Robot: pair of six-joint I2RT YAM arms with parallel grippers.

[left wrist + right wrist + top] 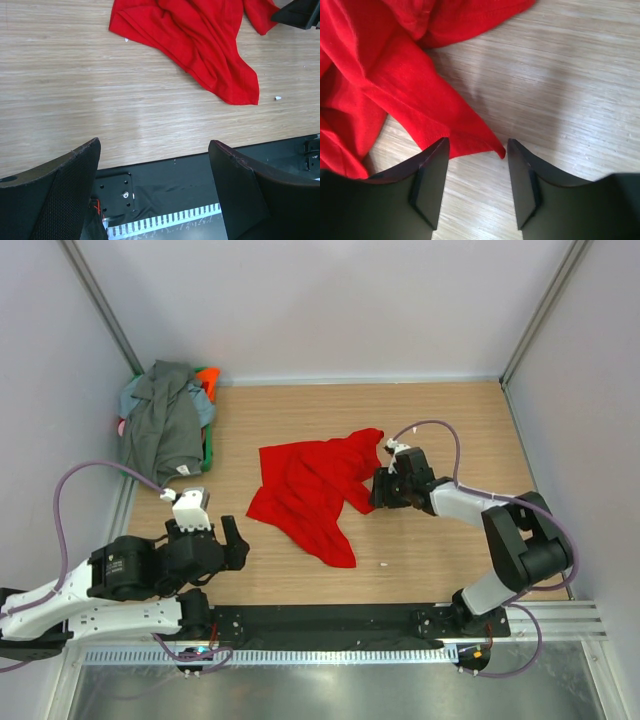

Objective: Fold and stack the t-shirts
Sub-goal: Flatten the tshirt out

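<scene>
A bright red t-shirt [310,490] lies crumpled and spread on the wooden table [440,420], mid-table. My right gripper [378,490] is down at the shirt's right edge. In the right wrist view its jaws [476,145] stand apart, with a hemmed corner of the red t-shirt [395,75] lying between the fingertips, not pinched. My left gripper [225,545] hovers open near the table's front-left edge, empty. In the left wrist view the red t-shirt [200,40] is well ahead of its wide-open fingers [155,145]. More t-shirts are heaped at the back left, dark grey [170,425] on top.
The pile shows orange [208,378] and light blue cloth and a green bin under the grey one, pressed against the left wall. A black strip [330,618] and the arm bases run along the near edge. Walls close in the back and both sides.
</scene>
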